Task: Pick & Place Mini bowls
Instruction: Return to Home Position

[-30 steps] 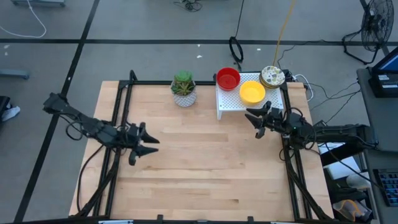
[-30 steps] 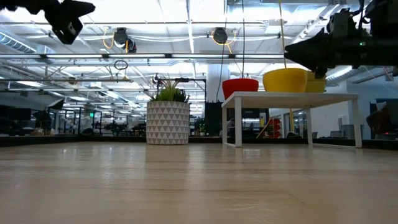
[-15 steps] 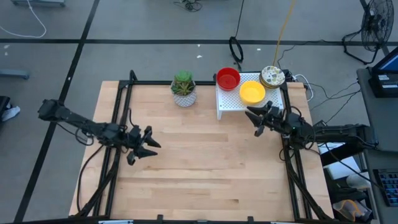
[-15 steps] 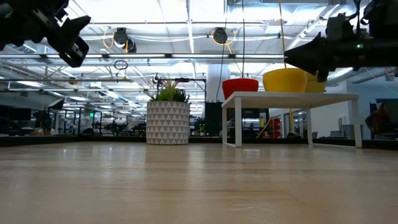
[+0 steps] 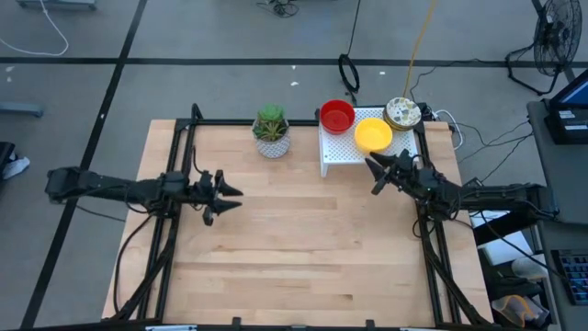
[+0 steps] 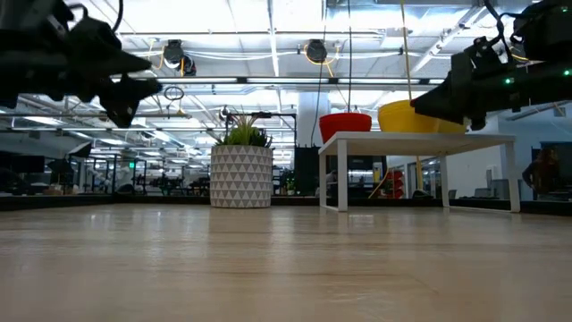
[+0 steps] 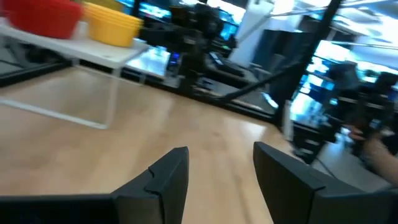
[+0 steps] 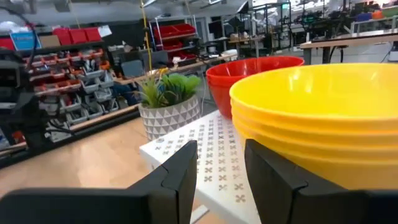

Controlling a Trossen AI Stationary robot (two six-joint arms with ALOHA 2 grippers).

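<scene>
Left gripper (image 5: 230, 195) and right gripper (image 5: 372, 175) both released; bowls (image 5: 372, 135) stacked on rack (image 5: 335, 153).

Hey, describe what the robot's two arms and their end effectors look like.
The left arm and right arm are slim, jointed and dark, nearly black, with thin black cables looping along them. The left end effector and right end effector each have two dark, matte, tapering fingers. A small green light shows on the right arm. No lettering is visible.
</scene>
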